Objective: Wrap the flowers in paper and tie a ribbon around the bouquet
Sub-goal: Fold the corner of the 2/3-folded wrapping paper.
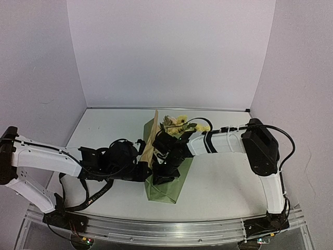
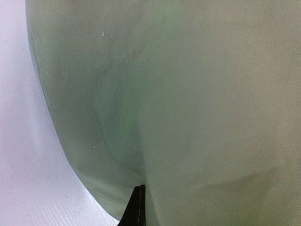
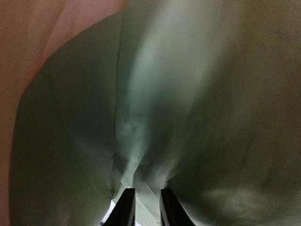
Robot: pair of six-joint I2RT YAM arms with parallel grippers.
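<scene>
- On table (image 1: 223, 177), mid-span between both arms: the paper (image 1: 166, 190), olive-green face outward, folded loosely around the flowers, lower end toward the arm bases, upper end toward the back wall.
- Left arm (image 1: 47, 156) reaching in from the left, right arm (image 1: 223, 141) bent in from the right, both wrists meeting over the paper's middle.
- Along the paper's left side: tan kraft face (image 1: 150, 146) showing as a raised flap, standing up off the table.
- At the paper's far end: the flowers (image 1: 179, 122), pale yellow and cream heads poking out past the top edge, stems hidden inside the wrap.
- Near the left arm's base, well apart from the paper: the ribbon (image 1: 96, 197), black with pale lettering, lying in a loose loop on the table, partly under the arm.
- Left gripper (image 2: 137, 207) pressed against the green sheet, fingers together, only one dark tip showing, creases of the paper running right into it, so pinched on the paper.
- Right gripper (image 3: 146, 207) also at the green sheet, fingertips (image 3: 124, 209) a narrow gap apart, creased paper sitting in that gap; cannot tell whether clamped or just straddling.
</scene>
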